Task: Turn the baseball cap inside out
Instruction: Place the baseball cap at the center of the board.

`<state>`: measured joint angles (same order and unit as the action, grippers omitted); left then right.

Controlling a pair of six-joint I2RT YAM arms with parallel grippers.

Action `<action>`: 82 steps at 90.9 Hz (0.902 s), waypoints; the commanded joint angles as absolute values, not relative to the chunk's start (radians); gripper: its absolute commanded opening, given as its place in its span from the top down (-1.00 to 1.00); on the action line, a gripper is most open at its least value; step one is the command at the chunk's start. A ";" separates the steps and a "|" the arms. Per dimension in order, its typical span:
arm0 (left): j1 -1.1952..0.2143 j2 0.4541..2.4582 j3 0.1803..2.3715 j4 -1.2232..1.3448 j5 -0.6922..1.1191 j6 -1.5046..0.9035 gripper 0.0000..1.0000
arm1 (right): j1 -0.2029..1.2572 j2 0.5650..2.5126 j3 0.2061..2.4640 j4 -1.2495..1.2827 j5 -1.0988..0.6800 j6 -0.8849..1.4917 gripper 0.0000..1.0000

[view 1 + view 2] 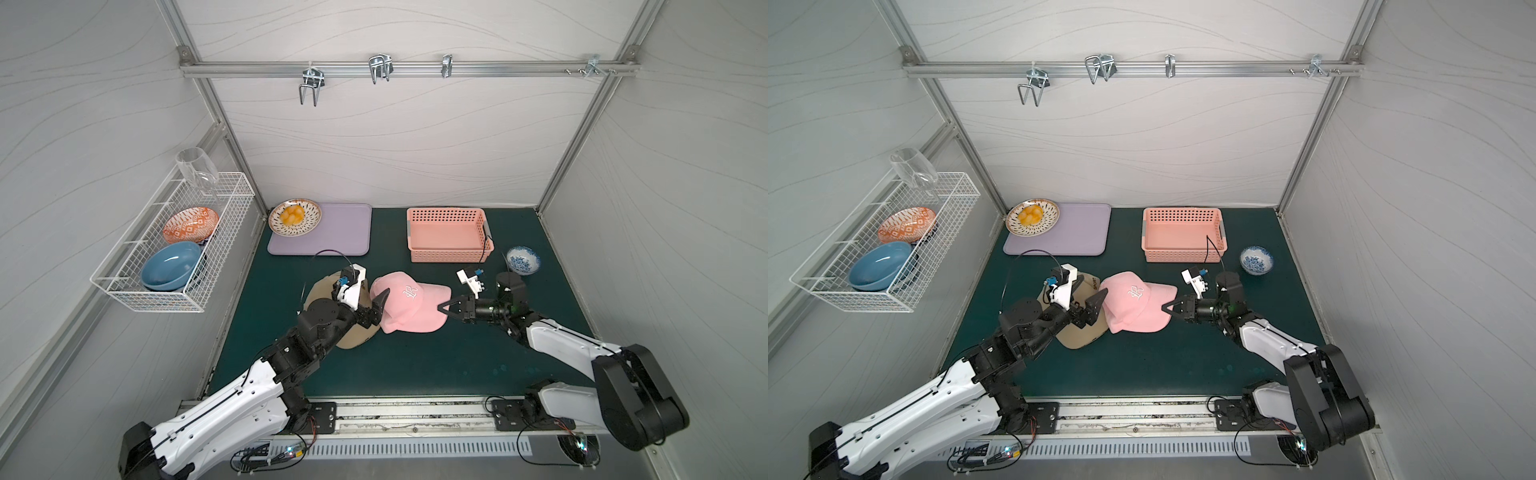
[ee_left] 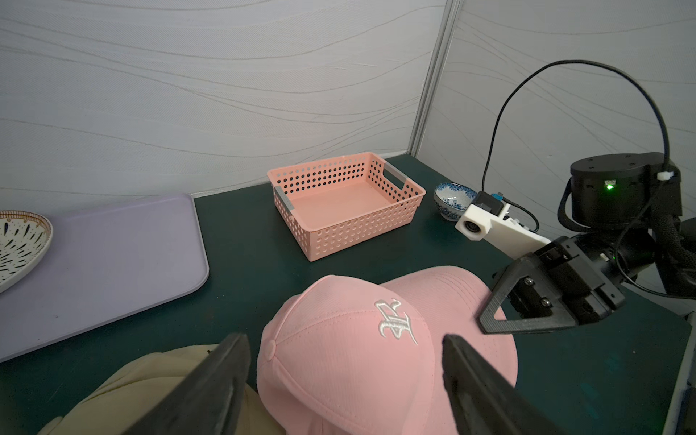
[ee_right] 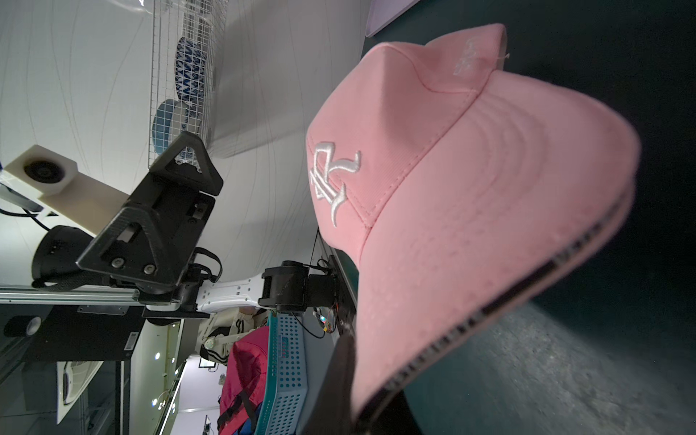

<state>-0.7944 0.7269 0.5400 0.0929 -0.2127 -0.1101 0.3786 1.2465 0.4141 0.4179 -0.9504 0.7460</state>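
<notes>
Right pincer clamped on pink cap brim — left pincer open.

Tabletop: dark green, boxed in by pale grey walls.
Lilac mat: flat at the back, towards the left.
Speckled plate: on the mat's far left corner, yellow food pieces in its middle.
Pink basket: perforated, at the back right, well apart from the mat.
Blue-and-white bowl: small, near the basket's right end.
Tan cap: mid-tabletop, partly hidden.
Wire rack: white, on the left wall, holding a blue bowl, an orange patterned plate and a clear glass.
Rail: across the back wall, carrying metal hooks.
</notes>
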 commanded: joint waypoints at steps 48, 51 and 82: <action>-0.790 0.750 0.592 0.126 -0.193 -0.126 -0.67 | 0.373 1.173 0.302 0.130 -0.703 0.511 0.09; -0.791 0.749 0.593 0.125 -0.195 -0.126 -0.67 | 0.373 1.164 0.299 0.122 -0.691 0.521 -0.02; -0.790 0.755 0.606 0.064 -0.409 -0.175 -0.72 | 0.410 0.844 0.379 -0.324 -0.107 0.619 -0.76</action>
<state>-0.7940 0.7540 0.5465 0.0780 -0.2569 -0.1356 0.3939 0.9585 0.3347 -0.1139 -0.3866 0.5804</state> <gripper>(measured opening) 0.853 0.849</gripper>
